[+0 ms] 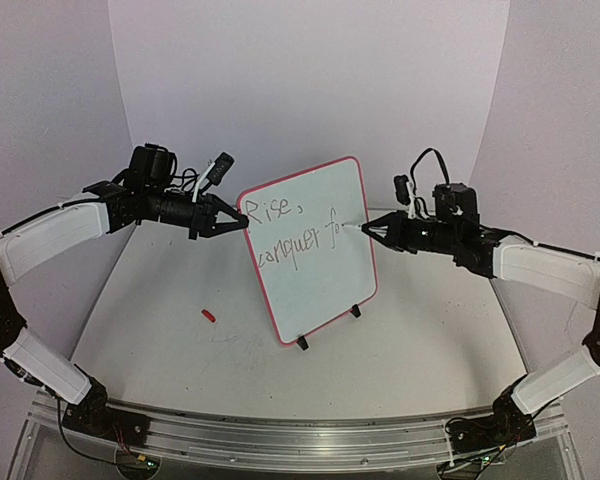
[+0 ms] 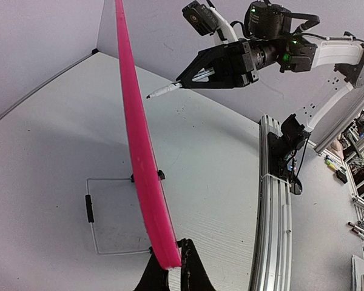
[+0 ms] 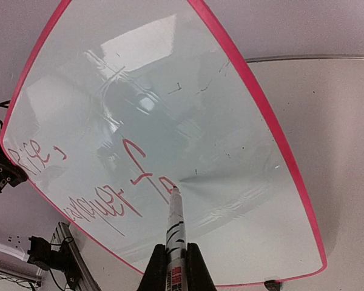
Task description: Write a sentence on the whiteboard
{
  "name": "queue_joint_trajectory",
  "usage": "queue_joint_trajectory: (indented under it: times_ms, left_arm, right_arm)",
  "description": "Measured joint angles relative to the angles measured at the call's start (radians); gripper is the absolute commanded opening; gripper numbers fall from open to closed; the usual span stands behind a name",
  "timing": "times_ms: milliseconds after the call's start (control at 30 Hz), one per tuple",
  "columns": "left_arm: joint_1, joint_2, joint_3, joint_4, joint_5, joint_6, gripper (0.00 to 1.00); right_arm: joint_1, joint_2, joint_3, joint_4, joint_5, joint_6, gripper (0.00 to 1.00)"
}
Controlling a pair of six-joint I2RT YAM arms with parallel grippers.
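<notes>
On the desk (image 1: 420,340), toward its left side, a small red cap (image 1: 210,315) lies loose on the matte white top. Mid-desk stands the whiteboard (image 1: 325,285) on black feet (image 1: 356,311): glossy, round-cornered, with a thin red rim. The left hand (image 1: 242,222) is clamped on that rim at its left edge. The right hand (image 1: 372,229) grips the slim marker (image 3: 175,221), tip on the board. The sentence (image 1: 295,252) reads "Rise, conquer fo", so by my reckoning the rest of the last word is left to write.

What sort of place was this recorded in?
Likely a robotics lab cell: plain white backdrop panels enclose a white table, an aluminium mounting rail edges it, and cluttered equipment shows beyond in the left wrist view.
</notes>
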Motion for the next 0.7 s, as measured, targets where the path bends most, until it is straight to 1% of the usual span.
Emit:
queue_joint_trajectory:
  times_ms: [233, 700]
  left_arm:
    - [0.0, 0.0, 0.0, 0.0, 0.0, 0.001, 0.0]
    - [-0.001, 0.0, 0.0, -0.001, 0.0, 0.001, 0.0]
  right_arm:
    - [0.0, -0.041, 0.0, 0.0, -0.012, -0.001, 0.0]
    - [-0.017, 0.019, 0.01, -0.006, -0.019, -0.014, 0.0]
